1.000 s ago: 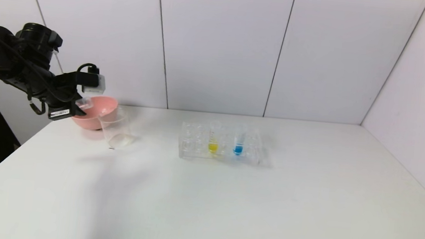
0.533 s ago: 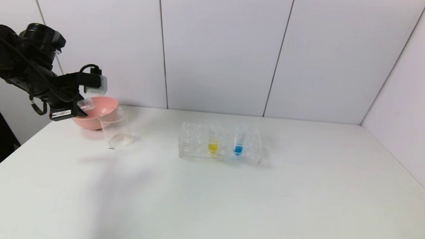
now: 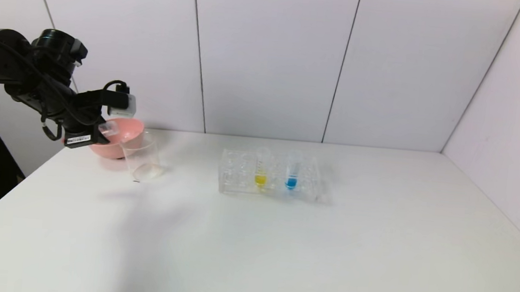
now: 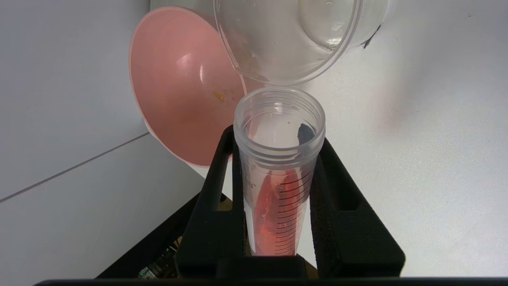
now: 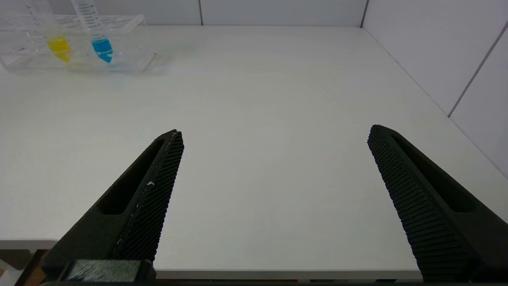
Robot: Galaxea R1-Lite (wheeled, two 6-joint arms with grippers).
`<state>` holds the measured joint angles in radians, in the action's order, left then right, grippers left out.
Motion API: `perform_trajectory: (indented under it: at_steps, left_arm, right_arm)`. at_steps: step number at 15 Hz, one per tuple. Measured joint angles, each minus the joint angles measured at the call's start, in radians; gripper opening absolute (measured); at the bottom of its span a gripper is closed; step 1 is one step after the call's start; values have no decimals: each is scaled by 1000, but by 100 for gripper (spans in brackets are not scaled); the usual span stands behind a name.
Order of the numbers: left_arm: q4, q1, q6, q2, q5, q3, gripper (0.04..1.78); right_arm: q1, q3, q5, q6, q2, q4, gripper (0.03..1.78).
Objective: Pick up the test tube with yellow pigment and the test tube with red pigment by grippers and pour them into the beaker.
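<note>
A white counter runs back to pale panelled walls, and most of it lies bare. Nearest, at the counter's near edge, the right pincer is parked with its fingers wide apart, out of the head view.

At the far left the left pincer is clamped on the red tube. Over the last second it has edged a little rightward, bringing the tube's open mouth close to the beaker's rim. I judge the pour is about to start: red liquid lies along the tilted tube's wall, none yet at the lip.

In the rack further back, the yellow tube stands beside a blue one, untouched.

From the head view the red tube is only a pale stub against the pink bowl, and the rest is mostly hidden behind the gripper. Whether the beaker holds anything is hard to make out.
</note>
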<state>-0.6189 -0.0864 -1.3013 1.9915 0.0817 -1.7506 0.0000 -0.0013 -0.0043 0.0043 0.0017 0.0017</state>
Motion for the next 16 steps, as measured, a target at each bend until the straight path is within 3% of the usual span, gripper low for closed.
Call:
perform_trajectory:
  at_steps: [16]
  left_arm:
    - [-56,36,-24,51,-110,-68,47]
  right_arm:
    - [0,0,0,0,0,0,170]
